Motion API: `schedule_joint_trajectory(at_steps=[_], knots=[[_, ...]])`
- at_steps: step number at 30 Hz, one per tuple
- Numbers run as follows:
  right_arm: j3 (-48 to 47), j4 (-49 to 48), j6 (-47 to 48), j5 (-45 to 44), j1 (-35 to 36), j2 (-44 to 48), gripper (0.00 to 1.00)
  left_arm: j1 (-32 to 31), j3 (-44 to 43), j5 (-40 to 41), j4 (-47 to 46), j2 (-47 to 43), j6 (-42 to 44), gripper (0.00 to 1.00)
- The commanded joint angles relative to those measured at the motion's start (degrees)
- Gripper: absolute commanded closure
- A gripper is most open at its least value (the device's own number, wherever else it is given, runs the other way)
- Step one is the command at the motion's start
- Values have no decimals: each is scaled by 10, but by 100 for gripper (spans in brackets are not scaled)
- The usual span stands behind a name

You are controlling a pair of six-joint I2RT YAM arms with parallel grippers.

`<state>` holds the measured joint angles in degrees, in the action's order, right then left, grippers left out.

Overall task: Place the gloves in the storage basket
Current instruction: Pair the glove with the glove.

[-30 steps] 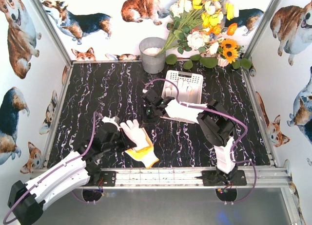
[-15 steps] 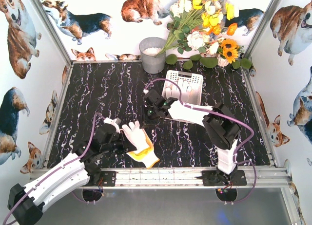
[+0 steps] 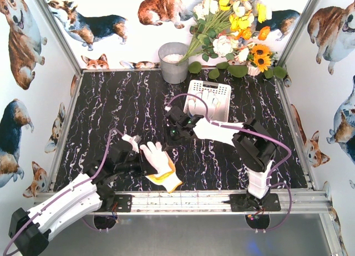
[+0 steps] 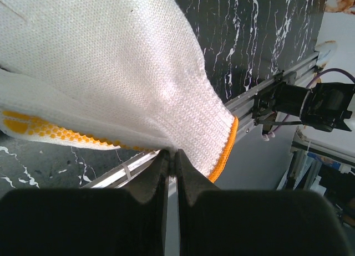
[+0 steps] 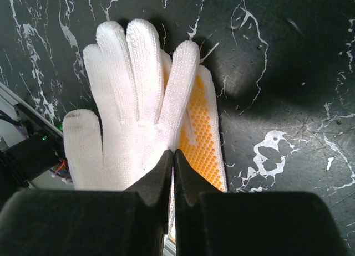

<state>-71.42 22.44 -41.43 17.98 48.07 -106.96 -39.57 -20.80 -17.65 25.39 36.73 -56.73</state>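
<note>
At the near edge of the dark marbled bench point(image 3: 127, 106), just ahead of the metal rail point(image 3: 194, 199), a white glove point(image 3: 155, 156) is lying with its fingers pointing away from the arm bases. It is resting on top of an orange-dotted glove point(image 3: 165, 181), whose dotted side is showing past the white one toward the rail.

The left end effector point(image 3: 140, 160) is reaching in low from the left, and its tips are meeting the side of the white glove. In the left wrist view the left end effector point(image 4: 172, 156) is showing its two fingers pressed tightly together, right at the knit edge of the white glove point(image 4: 111, 73) near its orange-trimmed cuff. The orange-dotted glove point(image 4: 55, 134) is peeking out beneath. I cannot tell whether any fabric is being caught between the tips.

The right end effector point(image 3: 173, 133) is hanging over the middle of the bench, between the two gloves and the storage basket point(image 3: 222, 90), touching neither. Its wrist view is looking down on the white glove point(image 5: 127, 112) and the orange-dotted glove point(image 5: 202, 128). There the right end effector point(image 5: 173, 156) is showing its fingers pressed together with nothing between them.

The storage basket is sitting toward the far side of the bench with pale gloves point(image 3: 202, 103) lying inside it. A grey bucket point(image 3: 173, 62) and flowers point(image 3: 233, 23) are standing beyond it by the back wall.
</note>
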Motion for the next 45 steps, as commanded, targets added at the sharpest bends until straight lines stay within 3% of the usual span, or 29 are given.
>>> schedule_joint_trajectory(at_steps=[1, 20, 28, 37, 45], knots=[[4, -34, 5, -1, 5, 26, 100, -6, 18, -28, -26, -5, -14, 100], [25, -59, -4, 8, 11, 24, 100, -24, 69, -59, -145, 56, -56, 99], [40, -61, 1, 1, 13, 35, 100, -29, 82, -45, -147, 101, -45, 99], [103, -17, -3, -89, 12, 92, 100, -29, 75, -2, -176, 183, -12, 100], [199, 9, -26, -171, -10, 191, 100, -30, 19, -34, -254, 304, 47, 100]])
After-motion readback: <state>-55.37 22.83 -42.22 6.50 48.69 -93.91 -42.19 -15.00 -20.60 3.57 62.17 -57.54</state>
